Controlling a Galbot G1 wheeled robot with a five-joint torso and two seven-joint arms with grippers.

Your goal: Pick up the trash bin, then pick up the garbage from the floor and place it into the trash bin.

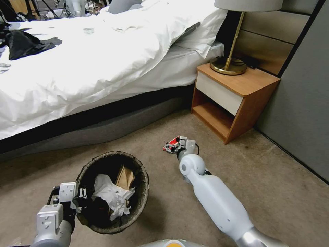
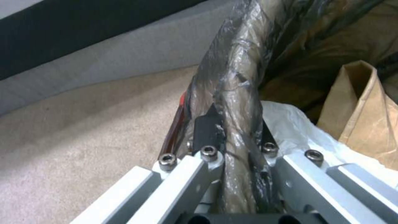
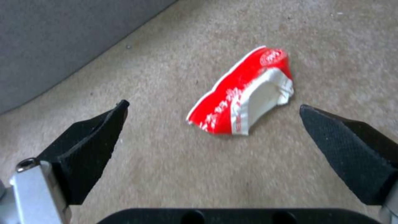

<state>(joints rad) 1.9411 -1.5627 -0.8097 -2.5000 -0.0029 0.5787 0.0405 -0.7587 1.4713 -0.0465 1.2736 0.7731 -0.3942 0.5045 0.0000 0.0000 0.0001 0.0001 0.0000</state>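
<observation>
Trash bin near left, its lined rim clamped in our left gripper. Our right gripper hangs spread wide over red-and-white packet on carpet, nightstand beyond.

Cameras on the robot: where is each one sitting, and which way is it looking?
Head view: up on the head, looking down at the carpet, bed and nightstand; both arms show.
Left wrist view: on the left arm, looking along the left end effector, shut on the trash bin rim.
Right wrist view: on the right arm, looking down past the open right end effector at the red-and-white snack packet on the floor.
Shared: head and left wrist views both see the crumpled white tissue and brown paper in the bin.
</observation>
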